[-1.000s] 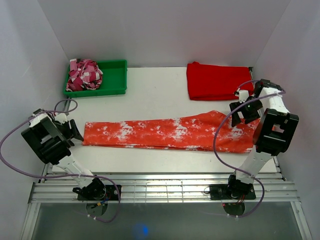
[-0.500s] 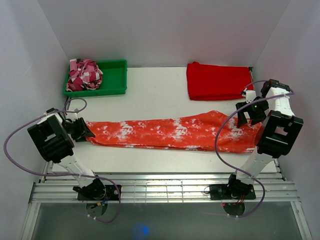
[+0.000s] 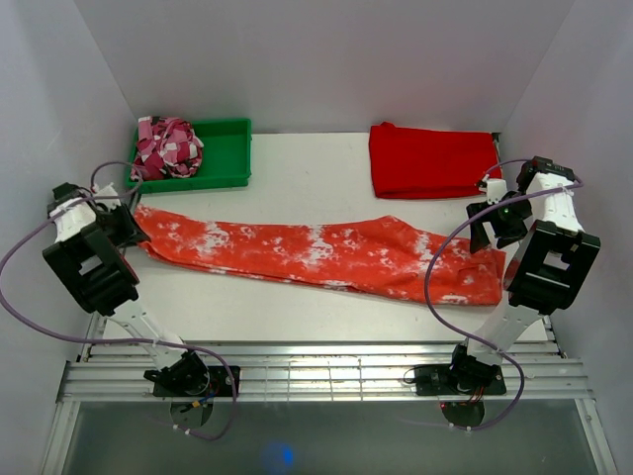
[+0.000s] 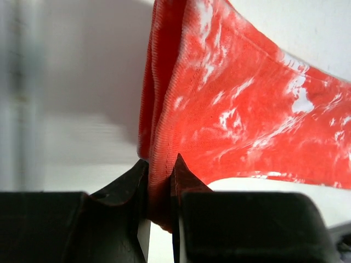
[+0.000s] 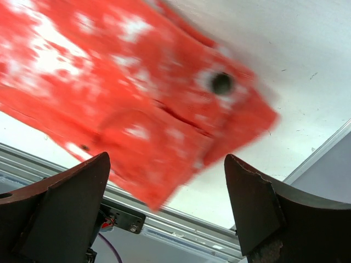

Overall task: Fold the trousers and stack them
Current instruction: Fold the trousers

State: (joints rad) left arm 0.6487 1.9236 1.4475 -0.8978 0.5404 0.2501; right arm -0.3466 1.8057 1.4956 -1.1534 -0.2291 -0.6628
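Hauled leftward and away since a second ago, the left tool (image 4: 160, 167) pinches the cuff of the trousers (image 3: 316, 249), stretched slantwise across the tabletop (image 3: 297, 178). Over the waist the right tool (image 5: 166, 159) hovers agape; a clean fold likely needs that end gripped first.

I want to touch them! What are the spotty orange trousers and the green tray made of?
The trousers look like soft matte cloth, maybe knit: fine ribs show along the hem. The green tray looks like smooth hard plastic, with crisp molded walls.
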